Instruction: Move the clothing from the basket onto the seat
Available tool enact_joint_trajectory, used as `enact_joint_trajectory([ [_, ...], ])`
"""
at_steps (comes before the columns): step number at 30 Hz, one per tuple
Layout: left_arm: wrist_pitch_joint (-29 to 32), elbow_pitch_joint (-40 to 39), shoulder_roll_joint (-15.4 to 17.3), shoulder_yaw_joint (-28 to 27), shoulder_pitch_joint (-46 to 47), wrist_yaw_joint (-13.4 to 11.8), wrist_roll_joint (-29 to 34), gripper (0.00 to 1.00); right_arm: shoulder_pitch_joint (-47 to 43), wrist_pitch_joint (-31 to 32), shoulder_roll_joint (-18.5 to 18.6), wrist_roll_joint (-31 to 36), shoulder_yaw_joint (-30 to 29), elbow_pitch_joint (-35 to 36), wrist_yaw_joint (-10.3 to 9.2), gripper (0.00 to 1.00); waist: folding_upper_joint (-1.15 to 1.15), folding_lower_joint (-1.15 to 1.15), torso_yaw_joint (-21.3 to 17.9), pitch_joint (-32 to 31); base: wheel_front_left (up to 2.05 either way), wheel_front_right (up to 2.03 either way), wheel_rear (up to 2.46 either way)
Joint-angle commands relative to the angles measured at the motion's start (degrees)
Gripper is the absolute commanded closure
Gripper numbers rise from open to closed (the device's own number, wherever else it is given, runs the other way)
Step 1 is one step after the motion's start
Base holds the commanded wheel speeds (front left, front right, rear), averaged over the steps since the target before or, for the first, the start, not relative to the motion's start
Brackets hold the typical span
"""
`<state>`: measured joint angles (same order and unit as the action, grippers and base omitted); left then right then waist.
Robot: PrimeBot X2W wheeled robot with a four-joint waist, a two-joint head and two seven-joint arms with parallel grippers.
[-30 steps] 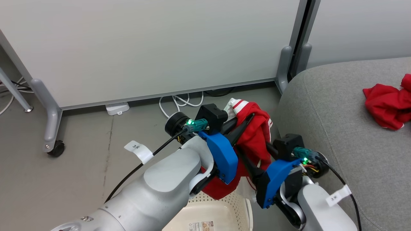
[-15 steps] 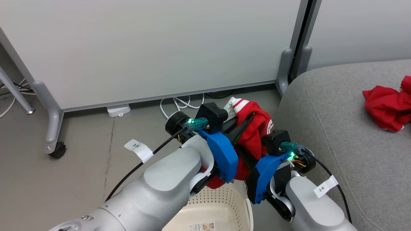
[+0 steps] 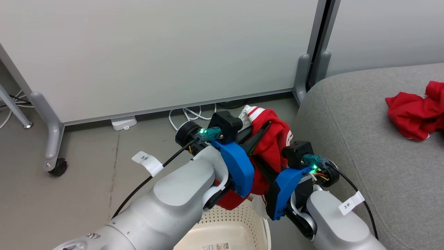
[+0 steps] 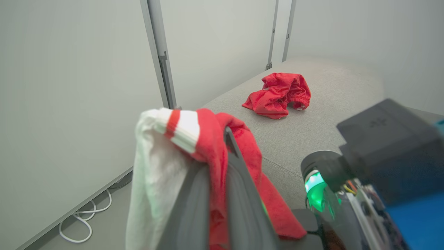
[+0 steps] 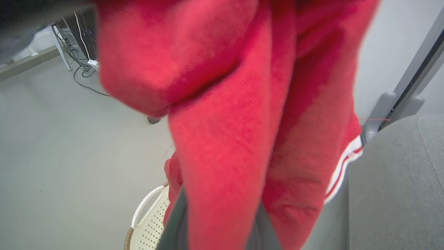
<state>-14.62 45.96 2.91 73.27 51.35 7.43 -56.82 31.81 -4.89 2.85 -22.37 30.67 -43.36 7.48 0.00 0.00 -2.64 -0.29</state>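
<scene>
The cream perforated basket [image 3: 239, 225] stands on the grey floor [image 3: 86, 180] nearest the robot, just beside the seat's [image 3: 364, 146] left edge. Above its far rim both arms hold up a red garment with white striped trim [image 3: 275, 139]. The left gripper [image 4: 218, 152] is clamped on a fold by the white cuff, and the right gripper [image 5: 218, 225] pinches red cloth lower down. Farther back, a second, crumpled red garment [image 3: 411, 111] lies on the seat, well in from that edge. White cables [image 3: 189, 113] lie under the partition panel [image 3: 156, 52].
</scene>
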Motion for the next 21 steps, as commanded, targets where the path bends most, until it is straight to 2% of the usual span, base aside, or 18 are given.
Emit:
enact_joint_trajectory([
  [1, -0.28, 0.23, 0.01, 0.12, 0.56, 0.03, 0.39, 0.16, 1.16, -0.41, 0.06, -0.45, 0.21, -0.31, 0.03, 1.0, 0.0, 0.0, -0.04, 0.0, 0.0, 0.0, 0.0],
  [2, -0.33, 0.46, 0.01, 0.11, 0.49, 0.03, 0.33, 0.0, 1.24, -0.57, 0.06, -0.45, 0.35, -0.45, 0.03, 1.0, 0.0, 0.0, -0.07, -0.01, 0.0, 0.0, 0.0],
  [14, -0.6, 2.66, 0.02, -0.43, -0.66, 0.03, -0.19, 0.0, 1.99, -1.79, 0.06, -1.05, 0.86, -1.27, 0.03, 1.0, 0.0, 0.0, -0.31, -0.15, 0.0, 0.0, 0.0],
  [17, -0.63, 2.95, 0.31, -1.83, -1.3, -0.2, 0.22, 0.0, 2.21, -1.98, 0.06, -0.98, 0.63, -1.4, 0.03, 1.0, 0.0, 0.0, -0.28, -0.16, 0.0, 0.0, 0.0],
  [21, -0.62, 0.65, 2.17, -6.34, -3.96, -1.13, 1.8, 0.0, 2.16, -2.57, 0.06, -0.58, -0.01, -1.22, 0.03, 1.0, 0.0, 0.0, -0.11, -0.07, 0.0, 0.0, 0.0],
])
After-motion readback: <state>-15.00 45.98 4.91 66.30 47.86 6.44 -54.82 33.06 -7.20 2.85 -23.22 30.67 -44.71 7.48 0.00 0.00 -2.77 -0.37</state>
